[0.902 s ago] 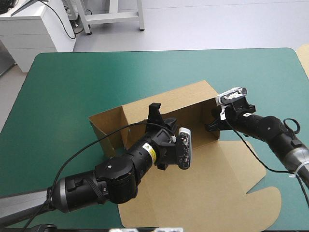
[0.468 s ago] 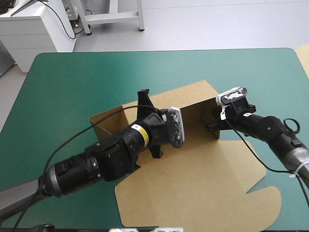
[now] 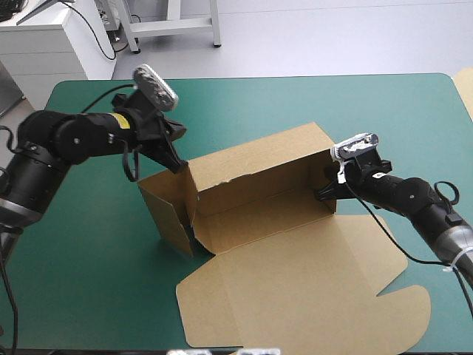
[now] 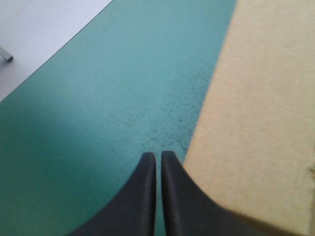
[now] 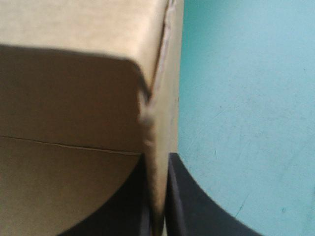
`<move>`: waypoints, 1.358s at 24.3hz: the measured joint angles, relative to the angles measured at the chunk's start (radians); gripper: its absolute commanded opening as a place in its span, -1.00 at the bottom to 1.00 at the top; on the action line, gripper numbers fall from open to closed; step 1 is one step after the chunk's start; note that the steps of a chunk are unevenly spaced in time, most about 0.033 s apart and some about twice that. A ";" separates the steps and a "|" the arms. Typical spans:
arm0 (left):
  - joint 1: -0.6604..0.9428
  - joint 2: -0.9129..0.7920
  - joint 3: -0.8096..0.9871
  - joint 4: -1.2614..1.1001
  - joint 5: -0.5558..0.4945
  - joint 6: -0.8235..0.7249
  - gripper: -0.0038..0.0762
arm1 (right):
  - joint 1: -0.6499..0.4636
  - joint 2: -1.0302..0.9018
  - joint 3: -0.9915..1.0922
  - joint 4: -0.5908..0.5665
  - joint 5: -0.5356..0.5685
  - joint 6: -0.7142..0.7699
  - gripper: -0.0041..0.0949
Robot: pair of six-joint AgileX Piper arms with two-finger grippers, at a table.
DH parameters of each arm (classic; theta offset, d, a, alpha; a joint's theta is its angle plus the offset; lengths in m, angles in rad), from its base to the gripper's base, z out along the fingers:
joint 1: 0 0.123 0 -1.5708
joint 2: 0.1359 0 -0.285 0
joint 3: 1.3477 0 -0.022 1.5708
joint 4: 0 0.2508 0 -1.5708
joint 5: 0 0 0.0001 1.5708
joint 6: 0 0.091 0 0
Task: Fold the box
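The right hand [image 5: 158,162] pinches the 3 o'clock end wall of the brown box [image 3: 251,176]. The left hand [image 4: 157,157], closed on nothing, is just beside its 10 o'clock corner. The box lies in the middle of the surface [image 3: 96,244], with its long axis from 8 to 2 o'clock.

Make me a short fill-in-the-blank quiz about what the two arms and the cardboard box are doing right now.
1. The box has its lid lying ____ on the table.
2. The right end effector is ____ on one end of the box.
3. The left end effector, just outside the box's far left corner, holds ____.

Missing words: flat; shut; nothing.
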 measured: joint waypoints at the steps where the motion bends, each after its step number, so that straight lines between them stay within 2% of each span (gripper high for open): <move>1: 0.054 -0.001 -0.002 -0.035 0.012 0.006 -0.87 | 0.000 0.000 0.000 0.000 0.000 0.000 -0.95; 5: 0.221 -0.001 -0.002 -0.081 0.058 0.005 -0.87 | 0.000 -0.001 0.000 -0.003 0.001 0.000 -0.95; 9: 0.321 -0.001 -0.002 -0.108 0.102 0.003 -0.87 | 0.000 -0.012 -0.001 -0.039 0.003 0.051 -0.95; 14: 0.356 -0.001 -0.002 -0.119 0.132 0.003 -0.88 | 0.000 -0.031 -0.102 -0.355 0.154 0.374 -0.95; 15: 0.358 -0.001 -0.002 -0.122 0.131 0.003 -0.88 | 0.000 -0.031 -0.168 -0.469 0.226 0.499 -0.95; 17: 0.358 -0.001 -0.002 -0.124 0.126 0.003 -0.88 | 0.000 -0.027 -0.264 -0.612 0.340 0.669 -0.95; 18: 0.358 -0.001 -0.002 -0.125 0.124 0.003 -0.88 | 0.000 -0.020 -0.291 -0.648 0.374 0.710 -0.95; 20: 0.358 -0.001 -0.002 -0.125 0.124 0.002 -0.88 | 0.000 0.038 -0.385 -0.746 0.521 0.821 -0.95; 26: 0.358 -0.001 -0.002 -0.136 0.125 0.002 -0.90 | 0.000 0.279 -0.554 -0.767 0.596 0.879 -0.95; 31: 0.358 -0.002 -0.002 -0.140 0.126 0.002 -0.92 | 0.000 0.402 -0.683 -0.768 0.554 0.889 -0.92; 33: 0.358 -0.002 -0.002 -0.141 0.131 0.002 -0.92 | 0.000 0.446 -0.722 -0.768 0.539 0.891 -0.81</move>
